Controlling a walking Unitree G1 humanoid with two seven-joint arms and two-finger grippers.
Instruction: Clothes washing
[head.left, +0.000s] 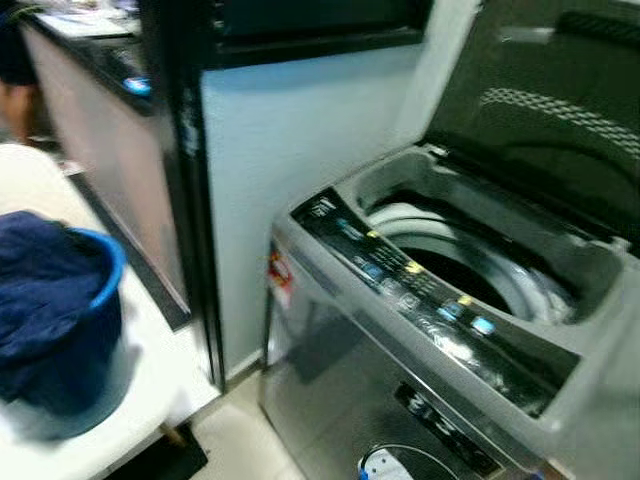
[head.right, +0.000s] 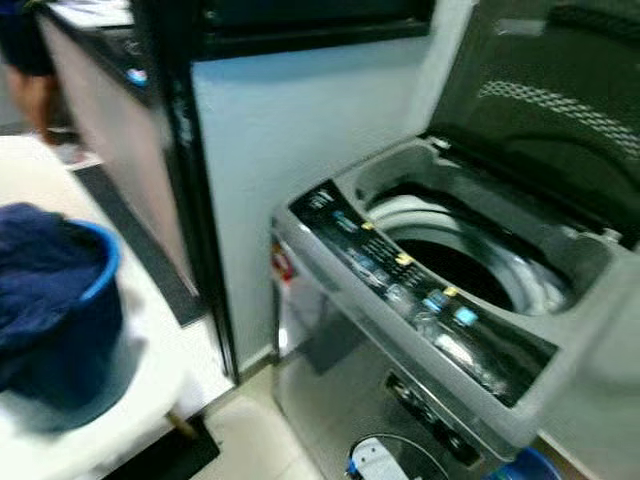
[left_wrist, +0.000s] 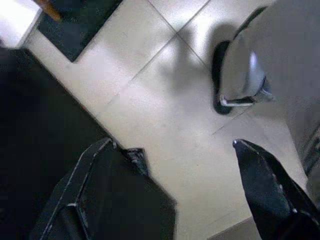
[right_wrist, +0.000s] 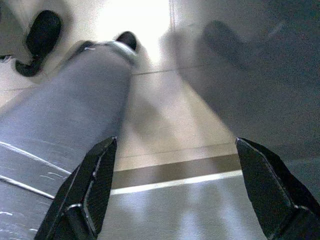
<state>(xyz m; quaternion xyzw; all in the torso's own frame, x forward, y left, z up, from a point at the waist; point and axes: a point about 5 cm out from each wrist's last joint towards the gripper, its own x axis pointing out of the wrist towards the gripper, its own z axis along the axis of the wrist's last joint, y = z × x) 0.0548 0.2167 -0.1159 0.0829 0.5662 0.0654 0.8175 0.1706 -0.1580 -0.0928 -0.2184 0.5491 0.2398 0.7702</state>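
Currently: top-load washing machine (head.left: 470, 330) lid up, navy clothes (head.left: 35, 270) heaped in blue bucket (head.left: 100, 300)
Clothes look soft, floppy: pinch a top fold. Left gripper (left_wrist: 172, 192) and right gripper (right_wrist: 175, 190) idle, fingers spread, empty

Each gripper has two long black fingers, broad and flat with angled, wedge-like tips; the left gripper (left_wrist: 172, 192) and the right gripper (right_wrist: 177, 187) look alike. The fingers (right_wrist: 92, 187) are matte, with raised edges along their outer sides. Below the left gripper, a silver-grey leg (left_wrist: 265, 60) ends in a black foot (left_wrist: 220, 75) on the tiled floor (left_wrist: 165, 115).
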